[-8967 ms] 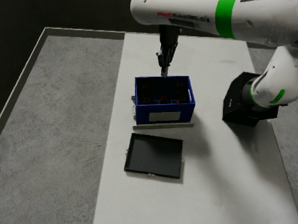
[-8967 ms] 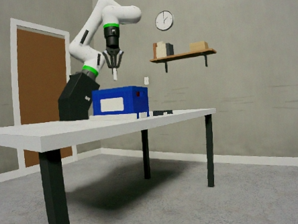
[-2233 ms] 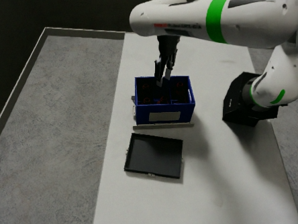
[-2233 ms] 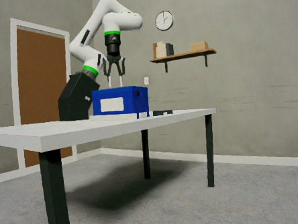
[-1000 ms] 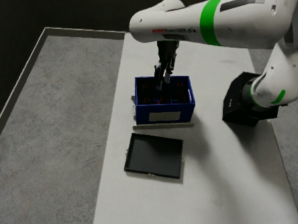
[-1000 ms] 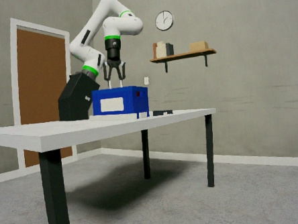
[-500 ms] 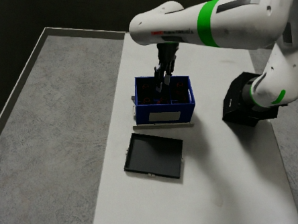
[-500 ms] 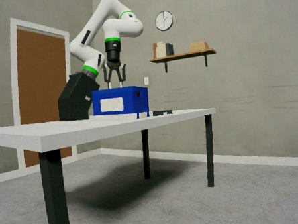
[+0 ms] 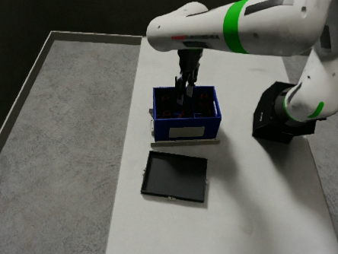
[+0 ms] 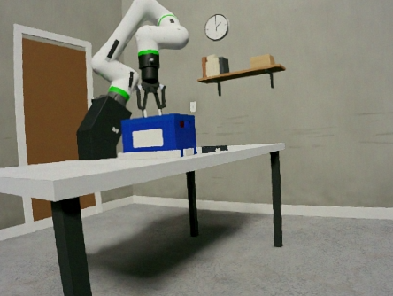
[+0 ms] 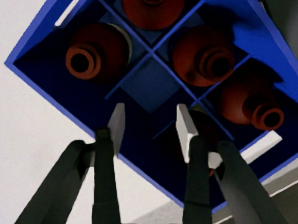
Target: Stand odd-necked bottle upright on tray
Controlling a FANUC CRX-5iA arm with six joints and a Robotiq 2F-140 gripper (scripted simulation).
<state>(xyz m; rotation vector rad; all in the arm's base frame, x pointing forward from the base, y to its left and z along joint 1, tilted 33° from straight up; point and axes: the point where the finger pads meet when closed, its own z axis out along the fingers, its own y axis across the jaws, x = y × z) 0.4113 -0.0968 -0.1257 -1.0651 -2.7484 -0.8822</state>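
Note:
The blue crate [image 9: 186,114] stands on the white table, divided into cells. In the wrist view the crate [image 11: 150,90] holds red-brown bottles: one at the upper left [image 11: 92,59], one at the top edge [image 11: 152,10], one at the upper right [image 11: 207,60], one at the right [image 11: 252,105]. A further bottle [image 11: 206,131] is mostly hidden behind my right finger. A middle cell [image 11: 150,85] is empty. My gripper [image 11: 150,114] is partly open with nothing between its fingers. It hangs at the crate's top rim [image 9: 184,95], also in the side view [image 10: 150,111]. The black tray [image 9: 175,176] lies empty in front of the crate.
The robot's black base [image 9: 279,114] stands to the right of the crate. A pale strip [image 9: 185,142] lies along the crate's front foot. The table's left edge [image 9: 123,152] borders grey floor.

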